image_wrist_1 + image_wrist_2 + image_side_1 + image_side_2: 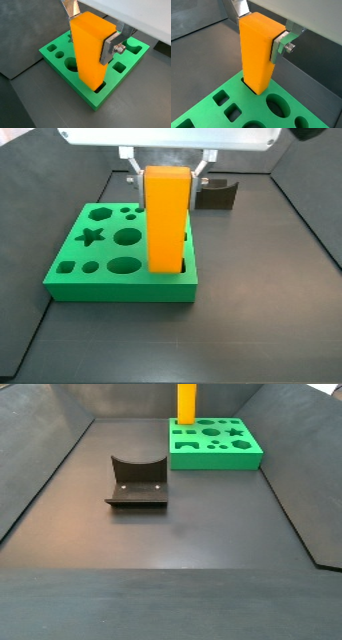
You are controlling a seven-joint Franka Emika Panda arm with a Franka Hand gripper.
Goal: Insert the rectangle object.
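Observation:
The rectangle object, a tall orange block [88,52], stands upright with its lower end just over the rectangular slot at the edge of the green board [51,50]. It also shows in the other wrist view [256,50] and in both side views [166,218] [187,402]. My gripper [90,32] is shut on the block's upper end, one silver finger [108,49] on each side. The gripper also shows in a wrist view [260,31] and a side view [167,173]. The block's bottom end is in view above the slot.
The green board [120,286] [214,459] [251,100] has several other shaped holes, round, star and square. The dark fixture [136,482] [217,194] stands on the floor apart from the board. Dark sloping walls ring the floor.

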